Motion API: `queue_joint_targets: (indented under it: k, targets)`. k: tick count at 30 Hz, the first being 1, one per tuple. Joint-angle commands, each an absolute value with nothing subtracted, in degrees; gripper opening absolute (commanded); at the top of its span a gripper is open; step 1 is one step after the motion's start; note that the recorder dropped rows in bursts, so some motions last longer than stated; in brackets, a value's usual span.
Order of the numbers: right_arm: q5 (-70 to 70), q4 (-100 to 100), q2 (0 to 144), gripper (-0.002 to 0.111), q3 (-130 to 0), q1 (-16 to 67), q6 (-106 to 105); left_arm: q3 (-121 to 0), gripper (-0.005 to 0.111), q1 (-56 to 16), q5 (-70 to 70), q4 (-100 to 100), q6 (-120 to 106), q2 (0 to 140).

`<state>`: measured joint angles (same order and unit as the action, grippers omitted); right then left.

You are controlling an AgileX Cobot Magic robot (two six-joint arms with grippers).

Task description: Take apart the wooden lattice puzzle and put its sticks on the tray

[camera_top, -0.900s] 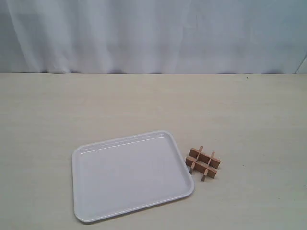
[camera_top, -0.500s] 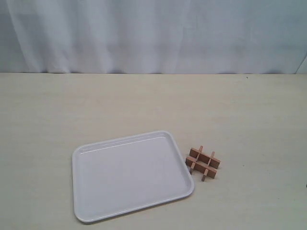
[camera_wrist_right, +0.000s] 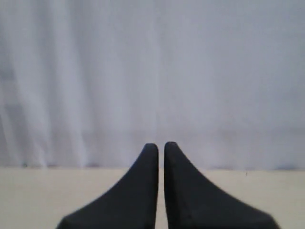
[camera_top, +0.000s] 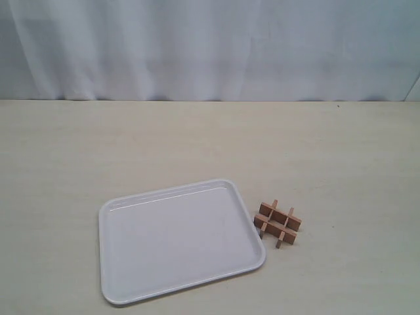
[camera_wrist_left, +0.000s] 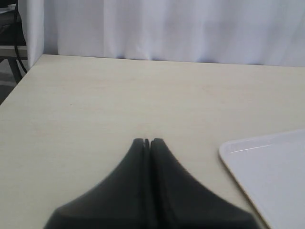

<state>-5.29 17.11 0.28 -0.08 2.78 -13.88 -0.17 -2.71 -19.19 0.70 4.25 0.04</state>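
The wooden lattice puzzle (camera_top: 278,223) lies assembled on the table, its four light-brown sticks crossed two by two, just right of the tray (camera_top: 177,240). The white tray lies flat with nothing on it; one corner of it (camera_wrist_left: 267,171) shows in the left wrist view. Neither arm appears in the exterior view. My left gripper (camera_wrist_left: 147,141) is shut with nothing held, above bare table. My right gripper (camera_wrist_right: 161,145) has its black fingers nearly touching, a thin slit between them, nothing held; it faces the curtain.
A pale wooden table (camera_top: 210,144) fills the scene, backed by a white curtain (camera_top: 210,46). The table's left edge and a dark frame leg (camera_wrist_left: 14,62) show in the left wrist view.
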Motion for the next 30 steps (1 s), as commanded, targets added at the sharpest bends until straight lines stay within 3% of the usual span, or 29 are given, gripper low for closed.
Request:
queue_joint_targets:
  k: [1,8,18,22,30]
  targets:
    - [-21.56,17.35,0.00,0.004,0.00,2.82,-13.22,0.00,0.000,-2.86,-18.56,0.81,4.33,0.00]
    - [-29.86,17.02,0.00,0.004,0.00,2.82,14.85,0.00,0.000,-2.86,-18.56,0.81,4.33,0.00]
    - [-28.09,19.38,0.00,0.004,0.00,2.82,20.78,0.00,0.000,-2.86,-18.56,0.81,4.33,0.00]
    - [-21.98,20.11,5.40,0.004,-7.51,2.82,12.97,0.00,0.000,-2.86,-18.56,0.81,4.33,0.00]
    - [0.89,19.83,33.77,0.004,-33.54,2.82,-18.19,0.00,0.000,-2.86,-18.56,0.81,4.33,0.00]
